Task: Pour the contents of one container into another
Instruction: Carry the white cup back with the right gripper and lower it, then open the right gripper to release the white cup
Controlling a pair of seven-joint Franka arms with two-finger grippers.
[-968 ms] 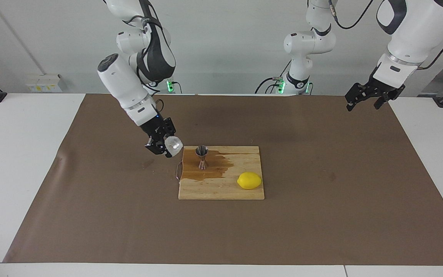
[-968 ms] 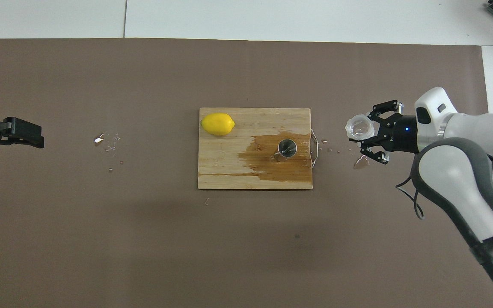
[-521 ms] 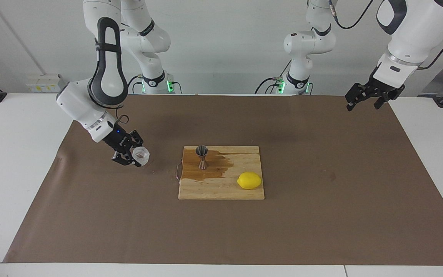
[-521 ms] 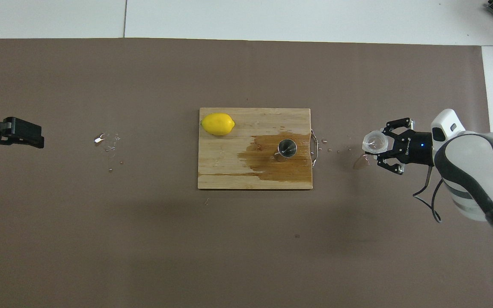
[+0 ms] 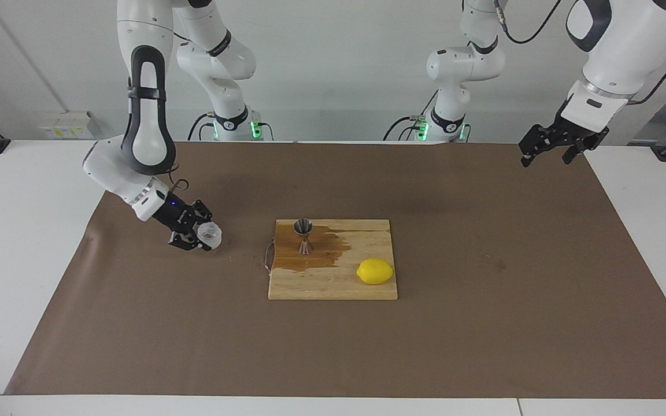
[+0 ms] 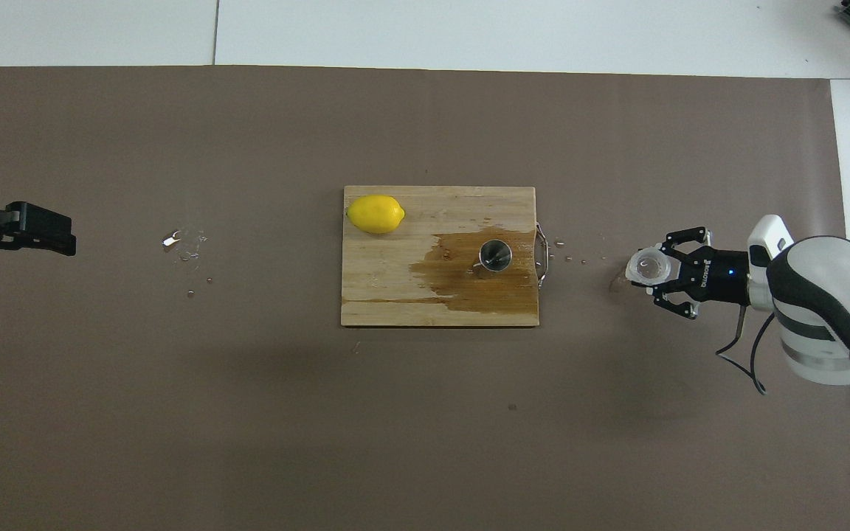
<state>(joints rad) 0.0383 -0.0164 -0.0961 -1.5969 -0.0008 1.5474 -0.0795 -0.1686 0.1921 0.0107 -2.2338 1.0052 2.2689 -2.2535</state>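
Right gripper [image 5: 203, 234] sat low over the brown paper table cover [image 5: 483, 323], toward the right arm's end of the table and well apart from the board. Its fingers were clamped on the small squat translucent whitish plastic cup [image 5: 210, 233], one on each side, cup roughly upright with its mouth up. Couldn't tell whether the cup's base touched the cover or whether anything was in it. In the overhead view the same gripper [image 6: 657, 271] and cup [image 6: 647, 267] lay beside a small wet patch on the cover.

The small shiny steel hourglass-shaped jigger [image 5: 303, 235] stood upright on the rectangular pale wooden cutting board [image 5: 333, 283], at the board's end toward the right arm, inside a dark brown wet stain [image 5: 324, 251] spread over that part of the wood. Overhead, the jigger [image 6: 495, 256] showed its round open mouth.

A yellow lemon [image 5: 375, 271] lay on the same board, farther from the robots than the jigger and toward the left arm's end.

Left gripper [image 5: 550, 147] hung waiting in the air over the cover's edge at the left arm's end, holding nothing, fingers apart.
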